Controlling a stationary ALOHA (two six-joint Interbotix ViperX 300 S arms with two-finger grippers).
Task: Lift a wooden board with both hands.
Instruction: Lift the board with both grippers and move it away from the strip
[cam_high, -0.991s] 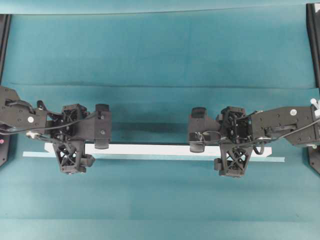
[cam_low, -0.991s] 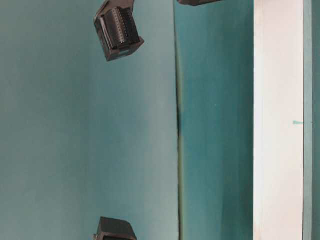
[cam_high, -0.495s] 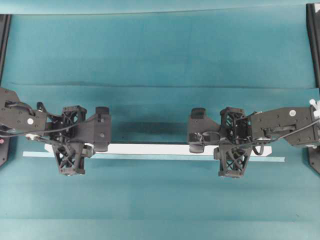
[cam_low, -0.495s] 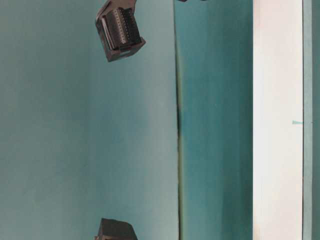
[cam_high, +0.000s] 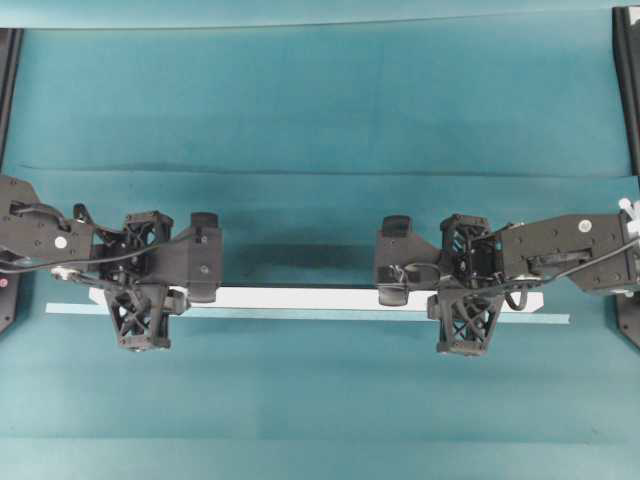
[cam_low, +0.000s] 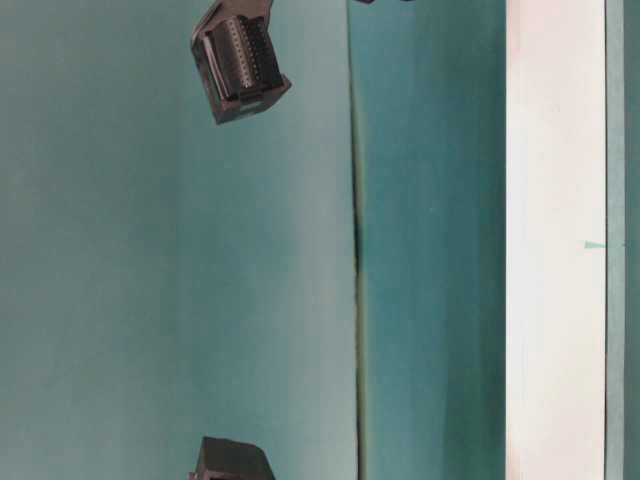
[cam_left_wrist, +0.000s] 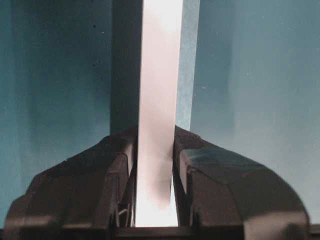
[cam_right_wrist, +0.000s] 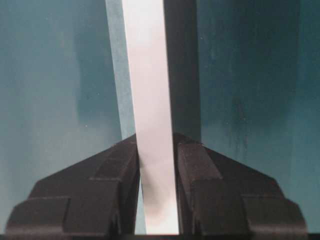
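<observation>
The wooden board (cam_high: 300, 298) is a long white plank lying left to right across the teal table. My left gripper (cam_high: 143, 298) is shut on it near its left end. My right gripper (cam_high: 465, 298) is shut on it near its right end. In the left wrist view the board (cam_left_wrist: 160, 75) runs up between the black fingers (cam_left_wrist: 120, 165), which press both its edges at my left gripper (cam_left_wrist: 156, 145). The right wrist view shows the same hold: the board (cam_right_wrist: 147, 75) is clamped in my right gripper (cam_right_wrist: 156, 145). In the table-level view the board (cam_low: 555, 240) is a white vertical band.
A thin pale teal strip (cam_high: 300, 315) lies along the board's near edge and sticks out past both ends. A crease (cam_high: 320, 172) crosses the teal cloth behind the arms. Black frame posts (cam_high: 628, 80) stand at the side edges.
A second ago both grippers stood wide astride the board. They closed onto its edges by half a second ago, and nothing has moved since.
</observation>
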